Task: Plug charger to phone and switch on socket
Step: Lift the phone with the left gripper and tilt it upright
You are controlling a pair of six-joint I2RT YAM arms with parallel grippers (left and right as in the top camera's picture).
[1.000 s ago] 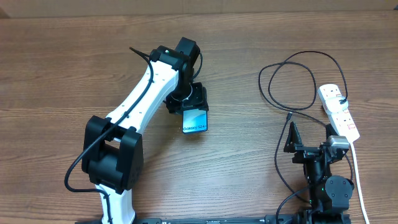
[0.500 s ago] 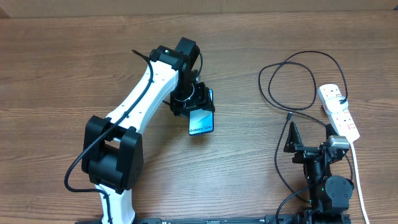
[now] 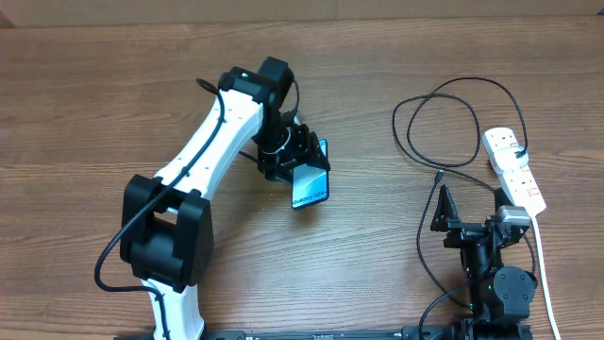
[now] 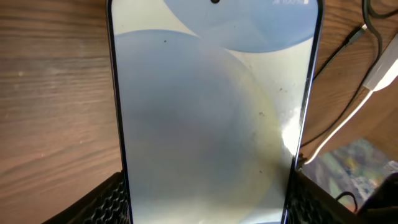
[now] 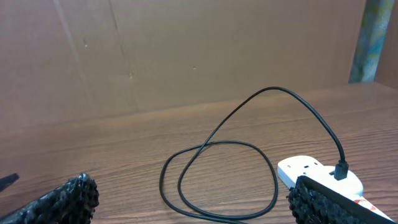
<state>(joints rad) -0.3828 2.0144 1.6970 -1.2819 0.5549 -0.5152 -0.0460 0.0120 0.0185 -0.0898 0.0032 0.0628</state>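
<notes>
The left pincer (image 3: 296, 161) is pinching the phone (image 3: 310, 185) by its edges, screen facing the wrist camera. Over the last second it has carried the phone a little to the right, toward the cable side of the table, and turned it slightly. The phone is still well apart from the charger's (image 3: 454, 87) loose tip (image 3: 439, 177), which lies on the wood near the right pincer (image 3: 471, 210). That pincer is spread, holds nothing and has not moved. So the phone is probably being brought within reach; plugging in has not begun. There are no containers here beyond the power strip's (image 3: 514, 172) outlets, one of which holds the white charger with the black cable plugged into it. I cannot tell how its switches are set.
</notes>
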